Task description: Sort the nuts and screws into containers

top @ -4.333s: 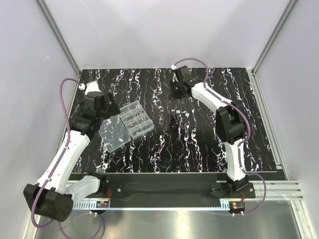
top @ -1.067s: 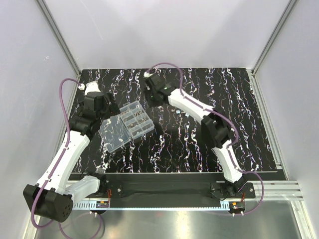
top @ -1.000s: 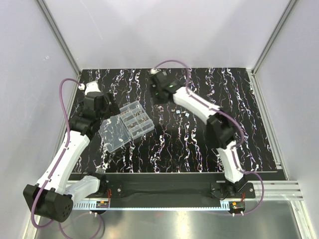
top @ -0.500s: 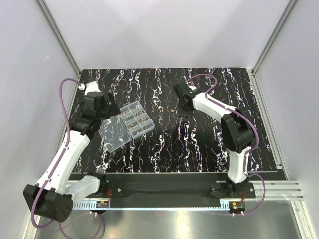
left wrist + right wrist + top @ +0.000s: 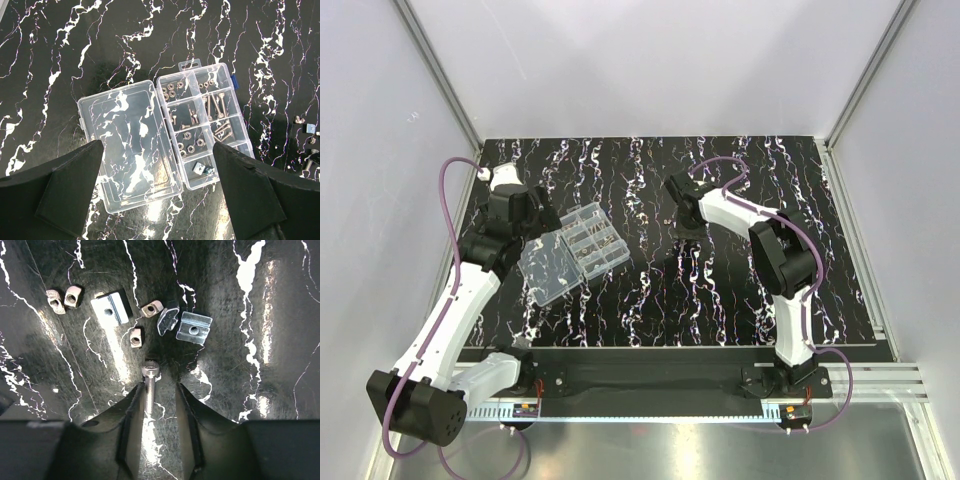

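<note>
Logging from the right wrist view: the right gripper (image 5: 158, 390) stands partly open. Its dark fingers (image 5: 131, 412) straddle one silvery socket-head screw (image 5: 149, 385) lying flat on the table, with a gap on each side and nothing gripped. Just beyond the screw lie the nuts (image 5: 151, 307), small brassy lumps and flat grey squares with centre holes.

The left gripper (image 5: 156, 145) is released wide above the clear plastic organiser box (image 5: 202, 130), holding nothing. The box's flat lid (image 5: 127, 145) lies open beside the compartments, which hold screws and ring nuts.

The glossy black tabletop (image 5: 650, 290) has white veins. From above I cannot make out the loose parts under the right gripper. Bare table separates the box from the right gripper, and the box sits off every edge.
</note>
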`<state>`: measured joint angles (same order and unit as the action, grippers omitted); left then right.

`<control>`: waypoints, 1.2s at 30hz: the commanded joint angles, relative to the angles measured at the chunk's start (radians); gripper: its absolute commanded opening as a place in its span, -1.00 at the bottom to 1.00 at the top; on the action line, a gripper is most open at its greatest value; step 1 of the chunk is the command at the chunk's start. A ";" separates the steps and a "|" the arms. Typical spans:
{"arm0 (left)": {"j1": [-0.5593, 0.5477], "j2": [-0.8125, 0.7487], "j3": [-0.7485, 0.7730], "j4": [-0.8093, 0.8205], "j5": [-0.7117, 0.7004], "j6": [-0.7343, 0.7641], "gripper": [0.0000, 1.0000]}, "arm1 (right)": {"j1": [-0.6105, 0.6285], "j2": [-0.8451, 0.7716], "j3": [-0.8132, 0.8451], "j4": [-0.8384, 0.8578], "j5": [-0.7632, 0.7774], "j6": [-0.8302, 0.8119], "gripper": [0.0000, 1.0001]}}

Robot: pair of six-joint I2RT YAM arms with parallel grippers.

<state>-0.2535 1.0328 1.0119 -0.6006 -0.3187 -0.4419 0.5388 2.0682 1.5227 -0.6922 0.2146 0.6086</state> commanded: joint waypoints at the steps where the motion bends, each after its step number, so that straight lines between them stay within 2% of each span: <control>1: -0.001 -0.011 0.002 0.038 0.012 0.005 0.98 | 0.009 0.010 0.033 0.026 -0.021 0.014 -0.27; 8: -0.003 -0.013 0.004 0.036 0.009 0.006 0.98 | 0.021 0.061 0.053 -0.007 0.008 0.011 -0.38; 11: -0.003 -0.013 0.004 0.036 0.007 0.008 0.98 | 0.024 0.059 0.041 -0.010 0.012 0.011 -0.68; 13: -0.003 -0.011 0.004 0.038 0.009 0.008 0.98 | 0.026 0.052 0.042 -0.016 0.016 0.013 -1.00; 18: -0.001 -0.016 0.004 0.035 0.006 0.006 0.98 | 0.046 -0.034 0.088 -0.029 0.000 -0.026 -1.00; 24: -0.003 -0.022 0.004 0.035 0.007 0.006 0.98 | 0.137 -0.073 0.260 0.046 -0.165 -0.145 -1.00; 29: -0.001 -0.030 0.004 0.035 0.004 0.006 0.98 | 0.200 0.097 0.521 0.068 -0.254 -0.191 -1.00; 36: -0.001 -0.037 0.004 0.036 0.009 0.005 0.98 | 0.224 0.274 0.697 0.166 -0.368 -0.184 -1.00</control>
<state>-0.2535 1.0161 1.0119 -0.6006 -0.3168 -0.4419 0.7677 2.2570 2.1674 -0.5560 -0.0830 0.4438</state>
